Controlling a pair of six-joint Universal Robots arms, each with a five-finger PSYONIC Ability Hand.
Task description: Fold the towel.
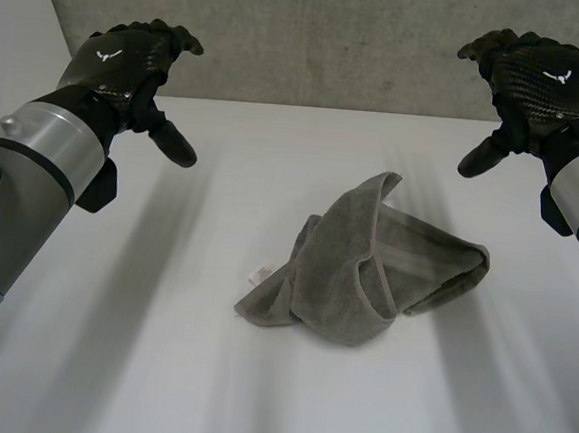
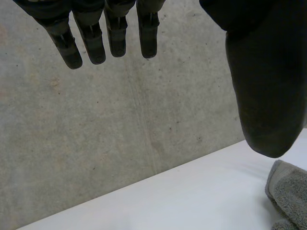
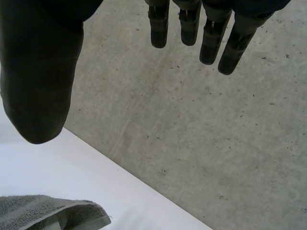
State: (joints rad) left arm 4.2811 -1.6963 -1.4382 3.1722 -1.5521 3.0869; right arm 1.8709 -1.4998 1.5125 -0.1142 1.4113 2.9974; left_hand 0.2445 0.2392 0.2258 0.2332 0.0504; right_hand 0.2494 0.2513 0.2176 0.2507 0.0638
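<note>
Towel: a grey towel [image 1: 366, 268] is lying in a rumpled heap near the middle of the white table [image 1: 137, 365], slightly toward the robot's right.
Towel shape: layers are overlapping and 1 hemmed edge is looping across the top. No neat fold is showing, so the folding is probably only starting.
Tag: a small white tag [image 1: 261, 271] is peeking out at the corner nearest the left arm.
Left hand: the left hand [image 1: 126, 63] is hovering over the table's far left, well apart from the towel, with fingers loosely extended, thumb held away, and nothing in its grasp.
Right hand: the right hand [image 1: 536, 80] is hovering at the far right, likewise loosely spread, empty and well apart from the towel.
Why so: the 2 hands seem to be waiting raised on either side, each ready to come down on its own side of the cloth.
Open room: bare tabletop is surrounding the towel on every side, leaving space to spread it flat. The table's far edge is running along the concrete wall [image 1: 314, 38] behind the hands.
</note>
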